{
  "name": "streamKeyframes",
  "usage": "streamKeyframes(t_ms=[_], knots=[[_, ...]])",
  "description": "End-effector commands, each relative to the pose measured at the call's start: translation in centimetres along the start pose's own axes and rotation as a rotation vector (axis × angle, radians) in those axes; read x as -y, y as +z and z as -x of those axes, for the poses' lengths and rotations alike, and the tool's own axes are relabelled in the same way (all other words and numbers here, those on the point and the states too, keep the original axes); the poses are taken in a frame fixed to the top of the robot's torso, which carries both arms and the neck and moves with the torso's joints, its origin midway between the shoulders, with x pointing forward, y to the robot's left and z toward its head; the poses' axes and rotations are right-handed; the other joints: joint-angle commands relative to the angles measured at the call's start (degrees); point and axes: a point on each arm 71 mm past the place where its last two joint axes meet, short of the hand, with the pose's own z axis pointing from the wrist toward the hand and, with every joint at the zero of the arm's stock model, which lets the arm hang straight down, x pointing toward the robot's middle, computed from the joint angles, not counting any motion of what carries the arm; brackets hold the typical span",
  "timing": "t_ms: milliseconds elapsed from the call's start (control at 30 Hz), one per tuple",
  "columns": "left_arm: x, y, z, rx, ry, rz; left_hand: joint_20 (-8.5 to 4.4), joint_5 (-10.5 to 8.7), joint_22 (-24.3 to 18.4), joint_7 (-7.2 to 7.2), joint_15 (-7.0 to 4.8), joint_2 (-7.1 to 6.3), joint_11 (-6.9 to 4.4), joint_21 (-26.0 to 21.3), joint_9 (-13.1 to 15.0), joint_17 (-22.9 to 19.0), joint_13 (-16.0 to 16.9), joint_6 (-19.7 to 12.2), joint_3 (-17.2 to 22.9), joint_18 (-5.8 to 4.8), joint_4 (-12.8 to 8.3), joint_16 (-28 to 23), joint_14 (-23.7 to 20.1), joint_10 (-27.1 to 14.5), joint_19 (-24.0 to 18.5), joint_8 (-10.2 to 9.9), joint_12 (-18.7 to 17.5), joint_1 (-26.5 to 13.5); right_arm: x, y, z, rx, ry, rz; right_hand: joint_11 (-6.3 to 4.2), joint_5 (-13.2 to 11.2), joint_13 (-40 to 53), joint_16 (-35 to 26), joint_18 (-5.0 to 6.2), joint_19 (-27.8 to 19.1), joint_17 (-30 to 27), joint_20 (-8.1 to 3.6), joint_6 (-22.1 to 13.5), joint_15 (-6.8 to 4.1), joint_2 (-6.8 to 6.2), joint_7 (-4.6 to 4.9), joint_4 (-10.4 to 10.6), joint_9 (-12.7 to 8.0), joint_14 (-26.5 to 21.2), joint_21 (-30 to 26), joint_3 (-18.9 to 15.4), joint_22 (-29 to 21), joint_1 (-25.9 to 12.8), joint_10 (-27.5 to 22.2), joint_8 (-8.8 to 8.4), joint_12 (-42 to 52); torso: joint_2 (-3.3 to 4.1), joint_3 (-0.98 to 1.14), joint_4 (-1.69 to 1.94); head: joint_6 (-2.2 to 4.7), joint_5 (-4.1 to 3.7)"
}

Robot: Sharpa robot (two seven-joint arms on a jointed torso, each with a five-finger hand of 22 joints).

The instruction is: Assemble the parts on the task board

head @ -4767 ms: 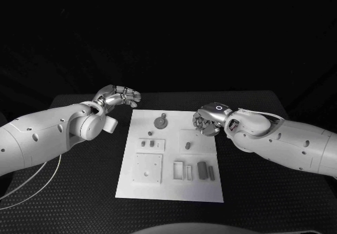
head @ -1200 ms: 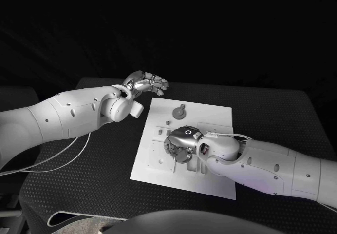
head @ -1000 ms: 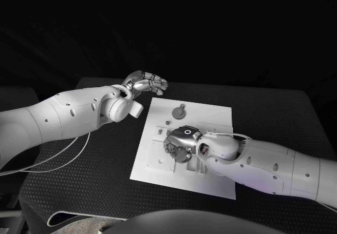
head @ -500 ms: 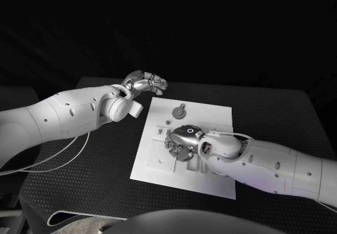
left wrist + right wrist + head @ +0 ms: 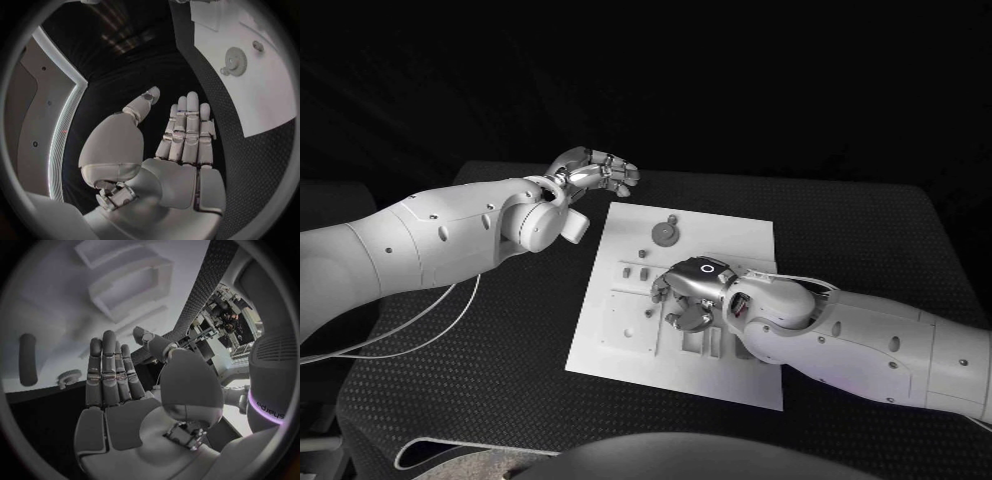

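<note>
The white task board (image 5: 733, 240) lies tilted in the middle of the black table (image 5: 877, 230), its long edges running from the far side toward the robot, with bare table showing on every side of it. A round gear-like part (image 5: 666, 233) sits near the board's far end, apart from the small pegs (image 5: 630, 270) and the raised rectangular frames on the board's middle. In the right wrist view a dark cylindrical part (image 5: 27, 359) lies flat on the board beside a small toothed part (image 5: 69, 376). The right hand (image 5: 691, 295) hovers over the board's middle, covering part of the frames; its wrist camera shows the fingers (image 5: 107, 371) straight, close together and holding nothing. The left hand (image 5: 593, 172) hangs off the board past its far left corner, over open table; its wrist view shows the palm flat, fingers (image 5: 187, 131) extended side by side, thumb apart, empty, with the board's edge and the gear well clear of it.
</note>
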Motion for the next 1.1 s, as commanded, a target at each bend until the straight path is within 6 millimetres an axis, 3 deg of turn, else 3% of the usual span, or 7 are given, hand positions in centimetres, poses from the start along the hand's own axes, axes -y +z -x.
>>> streamKeyframes(t_ms=[33,100,167,233,433,833,1100], knots=[[0.1,0.0,0.1,-0.003,-0.009,-0.011,0.13,-0.12,0.06,0.04,-0.01,-0.07,0.26,-0.39,-0.05,0.09,-0.09,-0.25,-0.04,0.71,0.25,-0.27,0.36,0.03,0.37,-0.23,-0.2,-0.27,0.6,-0.8,1.1,0.049,0.017,-0.006,-0.29,0.26,-0.06,0.26,0.35,0.34,0.35,0.05,0.11,-0.38,-0.29,0.13,0.11,-0.1,0.5,0.29,-0.01,0.98,0.37,0.04,0.18,0.89,-0.02,0.04,0.01,0.52,-0.48],[0.1,0.0,0.2,0.0,-0.008,-0.012,0.13,-0.12,0.06,0.04,-0.01,-0.07,0.26,-0.4,-0.05,0.11,-0.09,-0.25,-0.03,0.71,0.25,-0.28,0.36,0.03,0.37,-0.22,-0.2,-0.26,1.4,-1.4,2.3,0.046,0.089,-0.043,-0.64,0.1,-0.11,1.07,0.35,1.16,0.91,-0.25,0.11,-0.72,-0.28,-0.06,0.12,-0.22,1.19,1.0,0.03,1.24,0.46,0.56,0.17,1.88,-0.02,0.08,0.0,0.7,-0.68],[0.1,0.0,0.3,0.003,-0.007,-0.011,0.13,-0.12,0.06,0.04,-0.01,-0.08,0.26,-0.4,-0.05,0.11,-0.09,-0.25,-0.03,0.71,0.25,-0.29,0.36,0.04,0.37,-0.22,-0.2,-0.26,2.6,-2.1,3.6,0.045,0.174,-0.086,-1.54,-0.27,0.29,2.6,0.35,2.38,1.72,-0.62,-0.38,-1.41,0.17,-1.29,0.14,-0.39,2.29,2.23,-0.86,1.52,-0.25,2.57,-0.06,3.39,0.0,0.08,-0.06,1.11,-1.1],[0.1,-0.1,0.4,0.002,-0.008,-0.012,0.14,-0.13,0.07,0.03,-0.01,-0.1,0.24,-0.43,-0.04,0.17,-0.09,-0.22,-0.02,0.7,0.25,-0.33,0.36,0.08,0.35,-0.19,-0.18,-0.23,3.7,-3.0,5.1,0.061,0.202,-0.107,-1.92,0.33,0.07,5.51,0.35,3.53,3.36,-1.73,-0.64,-2.02,1.0,-0.46,-0.38,-0.5,2.82,4.69,-3.86,1.56,-1.77,2.89,-0.12,4.07,-0.05,-0.01,-0.16,1.54,-1.58],[0.0,0.1,0.5,0.008,-0.01,-0.014,0.15,-0.15,0.09,0.0,-0.01,-0.07,0.21,-0.49,-0.03,0.31,-0.09,-0.17,0.02,0.68,0.24,-0.42,0.37,0.15,0.32,-0.11,-0.16,-0.12,7.9,-5.7,8.4,0.075,0.244,-0.198,-1.87,0.26,-1.42,12.67,0.35,4.23,6.13,-3.2,-1.18,-2.06,1.4,-1.26,-0.28,-0.77,2.73,10.74,-8.34,1.49,-2.14,1.72,-0.1,4.36,-0.35,0.05,-0.59,2.39,-1.85],[0.0,0.4,0.3,0.003,-0.017,-0.017,0.16,-0.16,0.11,0.01,0.0,0.0,0.22,-0.52,-0.04,0.41,-0.1,-0.2,0.01,0.66,0.28,-0.49,0.38,0.16,0.31,-0.09,-0.17,-0.14,9.5,-7.1,8.0,0.026,0.025,-0.237,-1.22,1.26,-2.59,14.89,0.35,3.53,6.0,-3.4,-1.77,-1.45,-0.53,-0.72,-0.14,-0.86,1.75,12.71,-11.15,1.32,-3.24,-0.12,-0.11,3.93,-0.6,0.32,-0.96,2.39,-2.03],[-0.1,0.4,0.4,0.004,-0.018,-0.017,0.17,-0.17,0.12,0.01,0.01,0.03,0.22,-0.54,-0.05,0.46,-0.11,-0.21,-0.01,0.65,0.3,-0.53,0.37,0.15,0.29,-0.08,-0.18,-0.16,8.1,-6.4,6.0,-0.017,-0.025,-0.197,-1.15,1.25,-3.0,15.52,0.35,2.97,5.71,-3.34,-1.64,-1.37,-0.86,-1.13,-0.2,-0.81,1.11,13.0,-11.62,1.23,-3.29,-0.71,0.11,3.97,-0.49,0.09,-0.79,2.1,-2.23]])
